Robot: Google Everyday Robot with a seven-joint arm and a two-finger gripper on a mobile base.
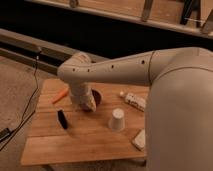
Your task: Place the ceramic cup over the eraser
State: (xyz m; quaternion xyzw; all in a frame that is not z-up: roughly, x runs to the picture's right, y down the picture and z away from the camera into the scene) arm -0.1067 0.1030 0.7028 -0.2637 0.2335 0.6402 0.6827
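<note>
The ceramic cup is small, white and tapered, and stands on the wooden table right of centre, its narrow end up. The eraser is a slim black curved piece lying on the table to the left of the cup. My gripper hangs from the arm over the table between them, a little further back. It is just in front of the dark round bowl and partly hides it. The gripper is up and to the right of the eraser and to the left of the cup, touching neither.
An orange stick lies at the back left of the table. A white tube lies at the back right. A whitish block sits at the front right. My arm's large body fills the right side. A cable runs left of the table.
</note>
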